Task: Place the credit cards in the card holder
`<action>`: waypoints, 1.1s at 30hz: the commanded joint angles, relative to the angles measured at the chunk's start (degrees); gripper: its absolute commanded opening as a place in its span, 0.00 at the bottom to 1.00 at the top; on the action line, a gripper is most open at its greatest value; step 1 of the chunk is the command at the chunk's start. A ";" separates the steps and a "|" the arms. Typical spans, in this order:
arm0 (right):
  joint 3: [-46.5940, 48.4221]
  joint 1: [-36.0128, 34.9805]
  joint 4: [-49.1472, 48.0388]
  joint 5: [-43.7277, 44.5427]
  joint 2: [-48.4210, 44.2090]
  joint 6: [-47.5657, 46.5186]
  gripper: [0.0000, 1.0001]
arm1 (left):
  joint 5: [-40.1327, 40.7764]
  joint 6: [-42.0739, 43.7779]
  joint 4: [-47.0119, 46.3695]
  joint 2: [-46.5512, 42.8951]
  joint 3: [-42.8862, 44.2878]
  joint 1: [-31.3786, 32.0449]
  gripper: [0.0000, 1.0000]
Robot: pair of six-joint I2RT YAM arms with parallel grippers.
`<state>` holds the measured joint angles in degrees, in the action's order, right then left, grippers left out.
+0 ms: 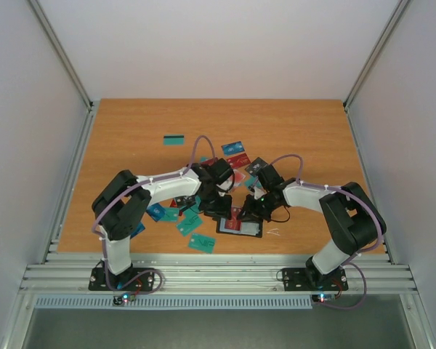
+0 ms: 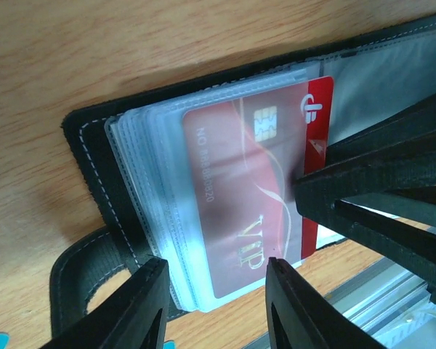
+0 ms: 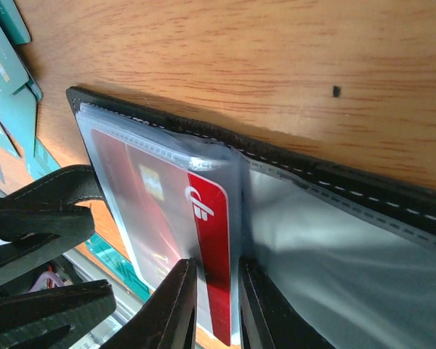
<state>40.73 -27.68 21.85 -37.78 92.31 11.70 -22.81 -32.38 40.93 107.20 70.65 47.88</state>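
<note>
Jaws on your right arm stand slightly apart at the bare end of the red card (image 3: 212, 254). Most of it sits inside a clear pocket of the open card holder (image 3: 334, 180) on the surface. Its long side points toward your left jaws, which stand apart.

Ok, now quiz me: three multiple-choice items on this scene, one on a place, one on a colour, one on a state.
1. The red card sits: A on bare wood; B partly in a clear sleeve of the card holder; C lifted in the air.
2. The lone card at the back of the table, left of centre, is: A red; B yellow; C teal.
3. The card holder is: A lying open; B shut; C standing on edge.

Answers:
1 B, only its logo end juts out of the plastic.
2 C, the top view shows teal with a dark stripe.
3 A, its inside faces up, spread on the wood.
</note>
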 commanded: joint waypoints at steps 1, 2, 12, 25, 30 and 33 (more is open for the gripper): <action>-1.46 -0.53 -1.77 0.89 1.36 0.73 0.19 | -2.23 -0.25 -1.12 2.15 0.54 -0.05 0.38; -1.50 -0.53 -1.82 0.87 1.51 0.77 0.19 | -2.24 -0.23 -0.84 2.48 0.74 -0.05 0.38; -1.80 -0.51 -2.25 0.36 1.72 0.69 0.19 | -3.47 -0.66 -1.52 3.99 0.99 -0.06 0.39; -1.60 -0.53 -2.69 -0.89 1.53 0.69 0.21 | -2.17 -0.85 0.73 3.96 3.89 0.51 0.40; -1.55 -0.53 -2.69 -0.98 1.79 0.51 0.21 | -1.89 -0.68 1.28 4.94 4.84 1.07 0.39; -1.49 -0.53 -2.71 -1.15 1.99 0.34 0.21 | -1.70 -0.76 1.33 5.05 4.79 1.17 0.39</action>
<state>39.97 -27.66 19.68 -39.42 92.53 11.97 -24.60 -32.99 42.65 111.02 73.73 48.45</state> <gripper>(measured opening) 0.213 0.395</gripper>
